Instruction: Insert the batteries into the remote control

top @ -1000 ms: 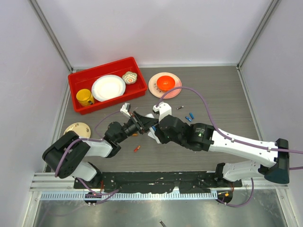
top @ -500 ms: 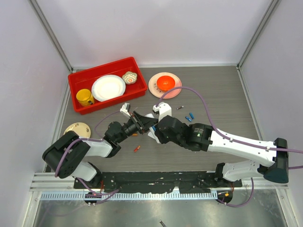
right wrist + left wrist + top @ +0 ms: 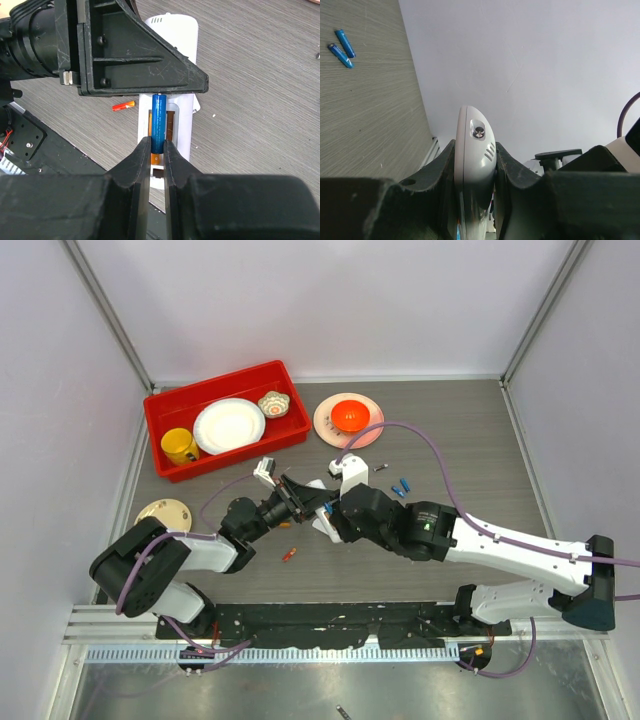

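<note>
My left gripper point(image 3: 303, 499) is shut on the white remote control point(image 3: 472, 160) and holds it off the table near the middle. In the right wrist view the remote control point(image 3: 172, 75) lies lengthwise with its open recess facing the camera. My right gripper point(image 3: 158, 145) is shut on a blue battery point(image 3: 159, 122), held along the recess. An orange-red battery point(image 3: 123, 105) lies on the table left of the remote, also seen in the top view point(image 3: 289, 555). Two blue batteries point(image 3: 342, 49) lie on the table, behind the right arm in the top view point(image 3: 403, 486).
A red bin point(image 3: 226, 420) holding a yellow cup point(image 3: 180, 446), a white plate point(image 3: 229, 425) and a small bowl point(image 3: 273, 403) stands at the back left. A pink plate point(image 3: 327, 422) with an orange thing sits behind the grippers. A tan disc point(image 3: 164, 512) lies at the left.
The right arm has shifted slightly; the grippers stay together over the remote control. Nothing else has visibly moved.
</note>
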You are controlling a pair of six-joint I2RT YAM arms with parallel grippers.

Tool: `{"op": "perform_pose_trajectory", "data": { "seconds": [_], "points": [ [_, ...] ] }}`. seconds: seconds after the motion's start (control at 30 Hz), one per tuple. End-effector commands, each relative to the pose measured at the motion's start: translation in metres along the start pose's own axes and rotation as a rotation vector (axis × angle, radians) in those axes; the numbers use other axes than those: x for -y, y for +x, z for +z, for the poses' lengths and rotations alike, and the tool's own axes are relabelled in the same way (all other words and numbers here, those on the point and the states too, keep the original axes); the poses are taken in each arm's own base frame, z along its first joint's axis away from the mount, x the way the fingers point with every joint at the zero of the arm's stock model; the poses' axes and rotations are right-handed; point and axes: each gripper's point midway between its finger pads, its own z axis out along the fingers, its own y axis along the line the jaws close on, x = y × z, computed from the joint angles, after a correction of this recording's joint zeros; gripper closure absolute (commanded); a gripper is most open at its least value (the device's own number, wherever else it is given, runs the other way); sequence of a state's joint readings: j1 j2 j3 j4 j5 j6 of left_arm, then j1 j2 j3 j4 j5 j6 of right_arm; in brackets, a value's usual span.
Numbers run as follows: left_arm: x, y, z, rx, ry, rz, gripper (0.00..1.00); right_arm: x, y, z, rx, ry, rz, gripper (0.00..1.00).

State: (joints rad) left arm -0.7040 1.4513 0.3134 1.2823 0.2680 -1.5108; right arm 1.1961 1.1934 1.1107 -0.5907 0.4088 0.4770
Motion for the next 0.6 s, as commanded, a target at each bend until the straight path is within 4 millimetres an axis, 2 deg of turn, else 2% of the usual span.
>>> {"op": "perform_pose_trajectory", "data": {
  "seconds": [0.0,0.17,0.37,0.57],
  "points": [
    [0.036,-0.004,0.002,0.013,0.127,0.043,1.0,0.0,-0.01,0.0,0.055,0.004,0.028,0.99],
    [0.042,-0.003,0.001,0.013,0.141,0.045,1.0,0.002,0.0,0.005,0.017,0.02,0.012,0.97],
    [0.042,-0.004,0.001,0.013,0.143,0.045,1.0,0.002,-0.001,0.006,0.017,0.023,0.013,0.83],
    [0.041,-0.002,0.001,0.007,0.139,0.043,1.0,0.004,-0.002,0.005,0.018,0.037,0.013,0.76]
  ]
}}
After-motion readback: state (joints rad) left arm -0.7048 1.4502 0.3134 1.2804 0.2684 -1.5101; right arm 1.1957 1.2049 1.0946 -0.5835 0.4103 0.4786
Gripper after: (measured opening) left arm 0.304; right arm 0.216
